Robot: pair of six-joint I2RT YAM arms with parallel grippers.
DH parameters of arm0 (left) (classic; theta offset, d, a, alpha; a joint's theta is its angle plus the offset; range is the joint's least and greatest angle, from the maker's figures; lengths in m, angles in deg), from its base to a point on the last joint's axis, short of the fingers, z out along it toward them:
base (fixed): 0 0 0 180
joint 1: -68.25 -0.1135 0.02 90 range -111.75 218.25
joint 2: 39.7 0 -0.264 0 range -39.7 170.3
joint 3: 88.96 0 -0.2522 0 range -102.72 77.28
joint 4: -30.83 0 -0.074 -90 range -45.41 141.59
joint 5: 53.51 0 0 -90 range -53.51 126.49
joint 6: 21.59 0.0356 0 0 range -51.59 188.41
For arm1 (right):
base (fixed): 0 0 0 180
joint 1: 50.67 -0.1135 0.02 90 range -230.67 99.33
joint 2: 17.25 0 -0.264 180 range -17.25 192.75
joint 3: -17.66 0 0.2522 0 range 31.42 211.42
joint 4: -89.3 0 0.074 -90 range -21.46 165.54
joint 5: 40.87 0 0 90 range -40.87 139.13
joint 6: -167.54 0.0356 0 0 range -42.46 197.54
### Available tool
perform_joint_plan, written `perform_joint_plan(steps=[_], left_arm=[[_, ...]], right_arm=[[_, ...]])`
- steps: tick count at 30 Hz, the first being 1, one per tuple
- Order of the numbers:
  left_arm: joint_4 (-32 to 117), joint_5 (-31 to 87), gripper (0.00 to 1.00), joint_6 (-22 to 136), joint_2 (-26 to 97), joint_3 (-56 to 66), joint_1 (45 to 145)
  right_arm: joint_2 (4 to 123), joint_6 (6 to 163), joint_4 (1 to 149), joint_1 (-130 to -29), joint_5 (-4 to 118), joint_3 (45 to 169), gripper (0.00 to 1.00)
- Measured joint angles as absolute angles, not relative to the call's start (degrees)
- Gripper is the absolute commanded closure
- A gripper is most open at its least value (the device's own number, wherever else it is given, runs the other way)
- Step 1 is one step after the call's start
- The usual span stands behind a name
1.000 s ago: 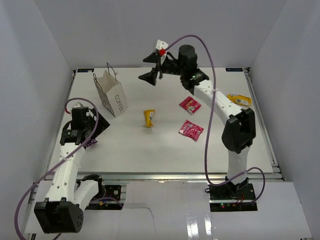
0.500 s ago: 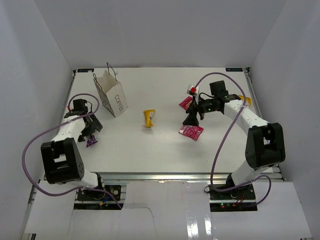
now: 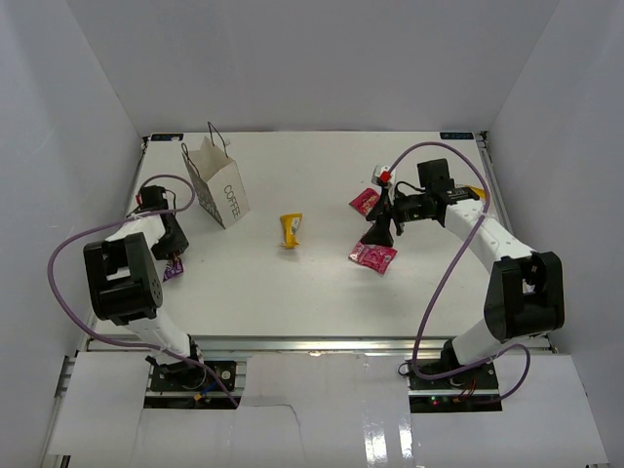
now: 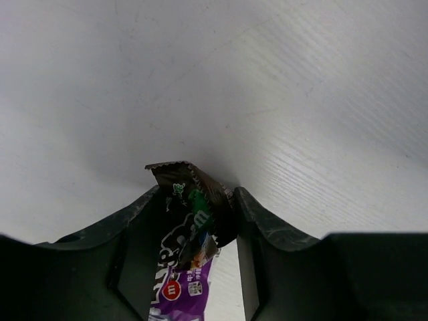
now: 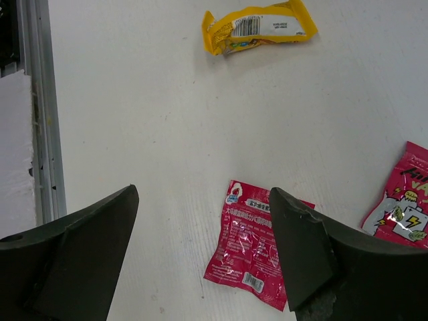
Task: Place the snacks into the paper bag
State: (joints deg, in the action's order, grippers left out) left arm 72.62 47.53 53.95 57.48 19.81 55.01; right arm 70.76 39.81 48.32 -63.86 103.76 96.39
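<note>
On the white table (image 3: 292, 292), paper bag (image 3: 216, 185) upright at far left, right gripper (image 5: 200, 200) spread wide above one red pouch (image 5: 254, 244) with another red pouch (image 5: 401, 194) close by, left gripper (image 4: 194, 195) closing on the candy wrapper (image 4: 179, 271) near the bag, yellow packet (image 3: 291, 230) flat mid-table.

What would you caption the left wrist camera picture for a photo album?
Left arm's fingers close around a crumpled dark-and-purple candy wrapper lying on the white table.

White table (image 3: 292, 292), white walls (image 3: 312, 58), metal edge rail (image 5: 41, 100).
</note>
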Motion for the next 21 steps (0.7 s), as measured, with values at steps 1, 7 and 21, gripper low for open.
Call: perform_joint_plan(steps=[1, 7, 21], left_arm=[[72.55, 47.47, 0.50, 53.95, 57.37, 19.81, 54.86], [71.29, 44.56, 0.63, 53.18, 52.78, 21.10, 54.49], [56.45, 16.63, 0.74, 42.10, 9.31, 33.27, 54.99]], right_arm=[[70.71, 39.87, 48.25, -63.77, 103.74, 96.00, 0.16], [70.58, 40.11, 48.21, -63.48, 103.74, 94.90, 0.16], [70.52, 40.42, 48.14, -62.98, 103.74, 94.88, 0.17]])
